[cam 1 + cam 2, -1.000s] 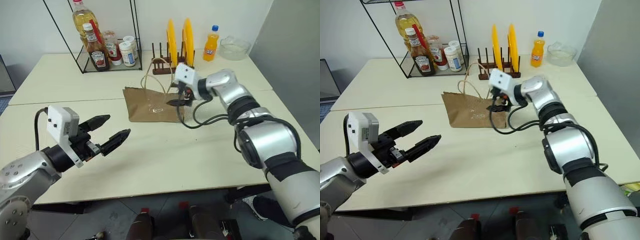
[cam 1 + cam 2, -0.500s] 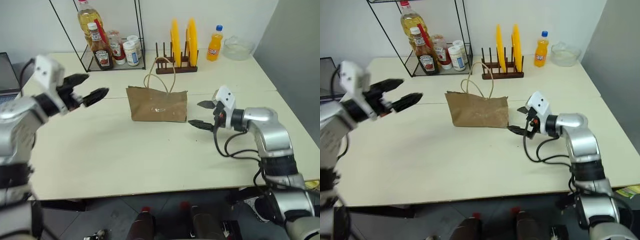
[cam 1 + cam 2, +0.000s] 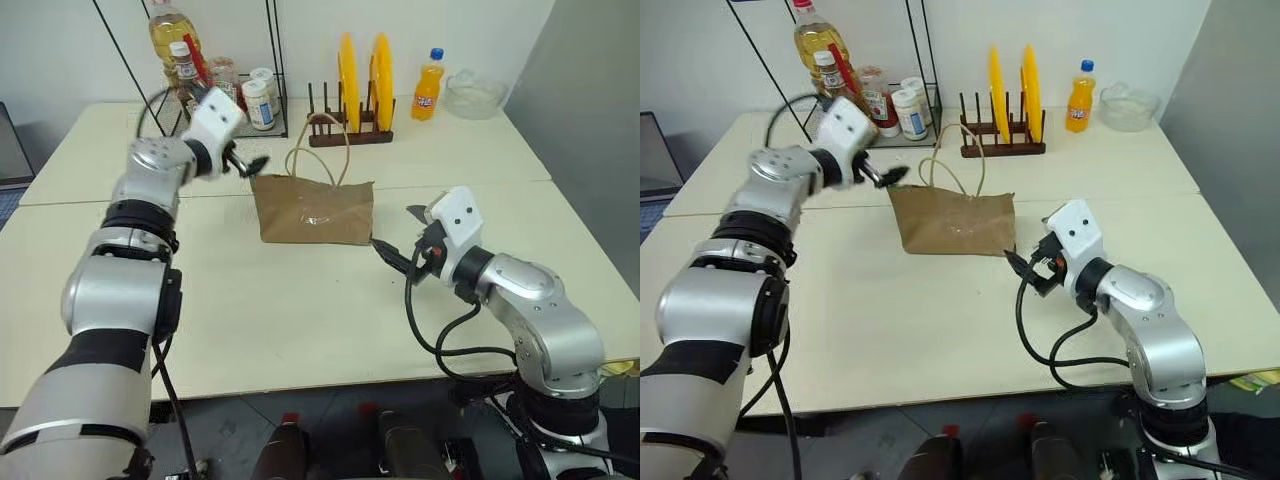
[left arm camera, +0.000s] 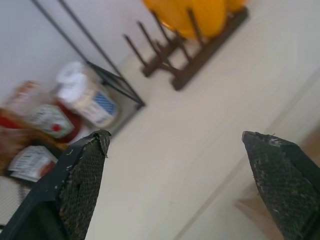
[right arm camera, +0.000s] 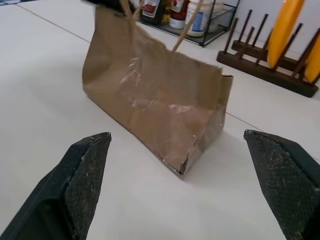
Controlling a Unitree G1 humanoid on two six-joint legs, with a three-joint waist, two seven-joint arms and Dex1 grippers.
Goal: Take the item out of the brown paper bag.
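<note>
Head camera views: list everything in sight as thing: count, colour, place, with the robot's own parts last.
brown paper bag: 1, brown with tan looped handles, upright at the table's middle
table: 1, cream, under everything
plate rack: 1, dark wood, behind the bag
plates: 2, yellow, on edge in the rack
orange soda bottle: 1, orange with blue cap, far right of the rack
glass bowl: 1, clear, beside the soda bottle
wire shelf: 1, black, far left corner
condiment bottles and jars: several, including an oil bottle, inside the shelf
left gripper: 1, black fingers, open, at the bag's left upper edge
right gripper: 1, black fingers, open, just right of the bag
</note>
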